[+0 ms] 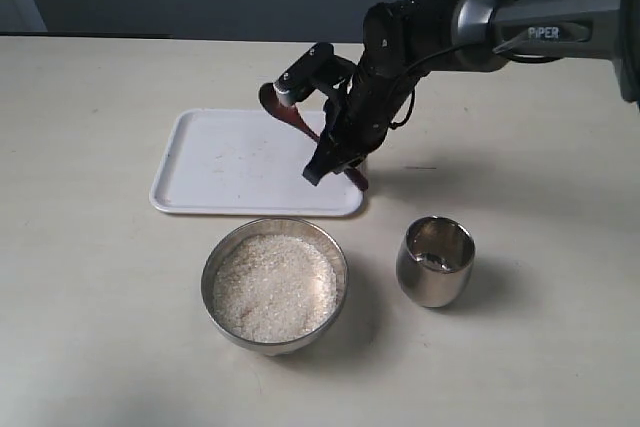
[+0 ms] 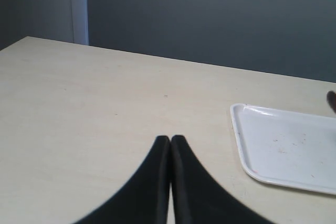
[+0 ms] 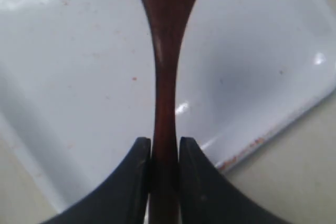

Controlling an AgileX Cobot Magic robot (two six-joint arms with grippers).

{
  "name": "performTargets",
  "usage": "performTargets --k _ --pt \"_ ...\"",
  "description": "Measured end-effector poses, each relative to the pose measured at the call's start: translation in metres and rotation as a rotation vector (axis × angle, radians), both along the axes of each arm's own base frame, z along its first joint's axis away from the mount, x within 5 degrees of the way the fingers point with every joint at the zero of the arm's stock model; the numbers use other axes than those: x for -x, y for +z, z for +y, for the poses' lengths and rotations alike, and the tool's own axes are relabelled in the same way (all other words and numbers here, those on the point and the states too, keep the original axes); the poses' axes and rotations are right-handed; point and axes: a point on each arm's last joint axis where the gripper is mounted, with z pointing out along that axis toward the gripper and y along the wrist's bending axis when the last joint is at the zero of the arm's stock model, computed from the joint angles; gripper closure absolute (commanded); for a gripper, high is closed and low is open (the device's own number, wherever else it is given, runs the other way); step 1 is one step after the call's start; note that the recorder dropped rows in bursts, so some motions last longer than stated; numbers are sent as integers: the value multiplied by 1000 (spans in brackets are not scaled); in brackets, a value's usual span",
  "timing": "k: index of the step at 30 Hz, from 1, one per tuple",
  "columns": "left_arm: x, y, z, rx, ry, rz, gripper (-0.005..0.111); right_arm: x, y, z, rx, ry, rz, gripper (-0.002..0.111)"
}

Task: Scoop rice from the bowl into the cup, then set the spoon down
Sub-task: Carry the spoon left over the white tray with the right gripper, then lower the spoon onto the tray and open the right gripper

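Right wrist view: my right claw (image 3: 165, 148) is clenching the slim handle of the spoon (image 3: 167, 51), w/ the white tray (image 3: 79, 77) under it. The spoon is hanging tilted over the tray's near right corner, head up, handle end low by the rim.

The risk, I think: the handle is glossy & thin, so it could swivel in my grip. If dropped from here, it could bounce over the rim onto the table (image 1: 520, 347).

My arm is reaching in from the table's right edge, wrist bending down.

The bowl (image 1: 300, 339) w/ rice (image 1: 275, 287) & the cup (image 1: 432, 282) are standing near the front edge. My left claw (image 2: 170, 139) is pressed together, holding nothing.
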Motion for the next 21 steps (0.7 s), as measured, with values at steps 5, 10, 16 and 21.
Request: performTargets --k 5,10,16,21 --pt "0 0 0 0 0 0 106 -3 -7 8 -22 37 42 109" --pt "0 0 0 0 0 0 106 -7 -11 16 -28 51 63 109" --pt "0 0 0 0 0 0 106 -7 -12 22 -26 62 80 95" --pt "0 0 0 0 0 0 106 -8 -7 21 12 90 80 84"
